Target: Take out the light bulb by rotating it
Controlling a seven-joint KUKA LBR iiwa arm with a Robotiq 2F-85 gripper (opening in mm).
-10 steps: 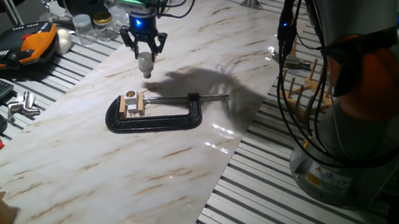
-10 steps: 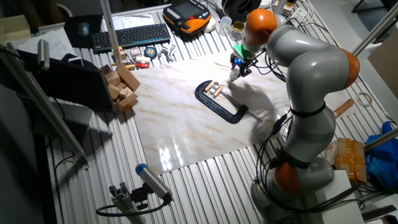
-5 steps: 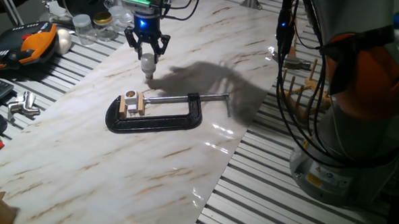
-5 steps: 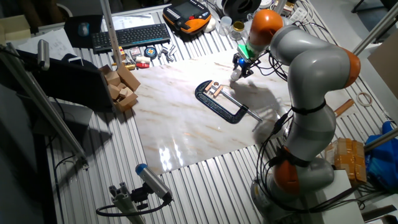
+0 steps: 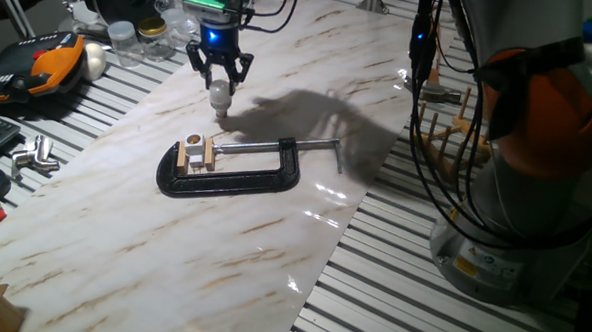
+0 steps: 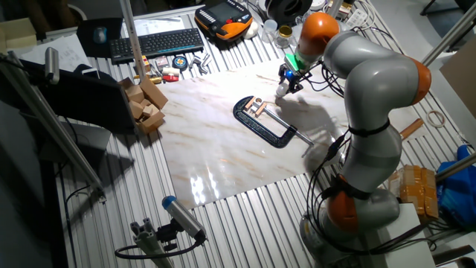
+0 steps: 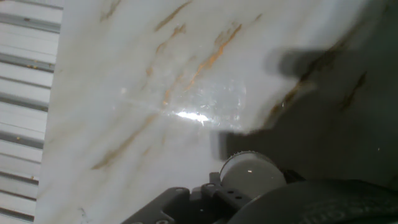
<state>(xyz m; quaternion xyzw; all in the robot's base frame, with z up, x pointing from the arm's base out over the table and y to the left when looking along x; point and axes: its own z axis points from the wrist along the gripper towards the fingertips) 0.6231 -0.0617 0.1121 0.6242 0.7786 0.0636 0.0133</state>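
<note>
light bulb (image 5: 219,99) held in the jaws of the gripper (image 5: 218,78), above the marble tabletop (image 5: 273,235), well clear of the c-clamp (image 5: 231,166) and its wooden socket block (image 5: 194,154). jaws clamped on the frosted globe. long axis near vertical, threaded base pointing down, free of the socket. likely light, thin-walled, brittle, smooth: moderate squeeze only, around the widest part of the globe, never on the threads.

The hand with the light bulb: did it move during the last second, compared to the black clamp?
No. The hand carrying the light bulb held still relative to the clamp.
</note>
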